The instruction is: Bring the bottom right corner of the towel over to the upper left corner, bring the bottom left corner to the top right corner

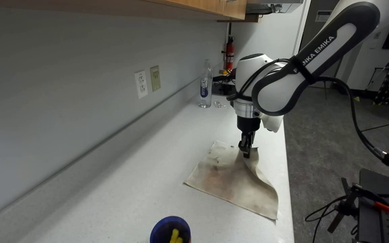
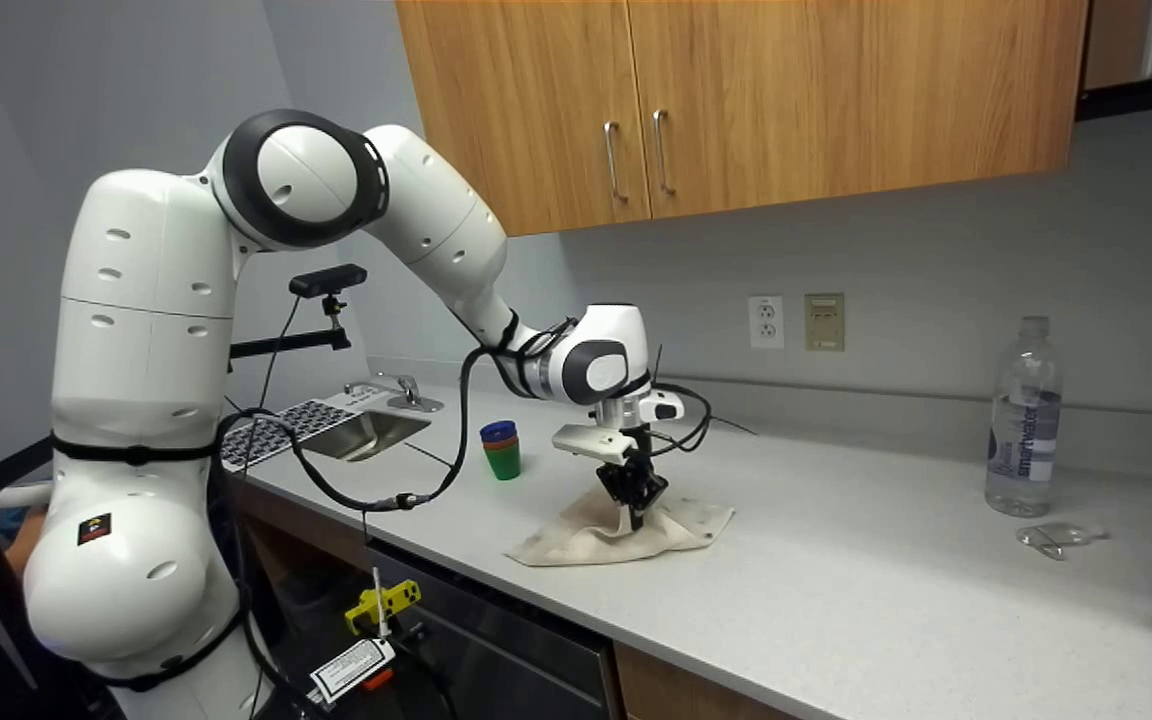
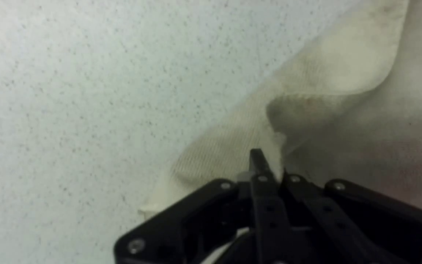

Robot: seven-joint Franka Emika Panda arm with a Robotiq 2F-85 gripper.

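While it points down at the desk (image 1: 140, 189), the end effector (image 1: 246, 156) holds a bit of the towel (image 1: 226, 185) pinched tight
The towel lies right under the end effector, with brown smudges on top; its edge curls over just beside the pinch; a stack of colored cups (image 2: 502, 456) stands on one side of the end effector; a clear bottle (image 2: 1023, 430) stands well apart on the opposite side.

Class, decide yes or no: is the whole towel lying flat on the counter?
No, in an exterior view one side of the towel lifts and curls over near the pincer.
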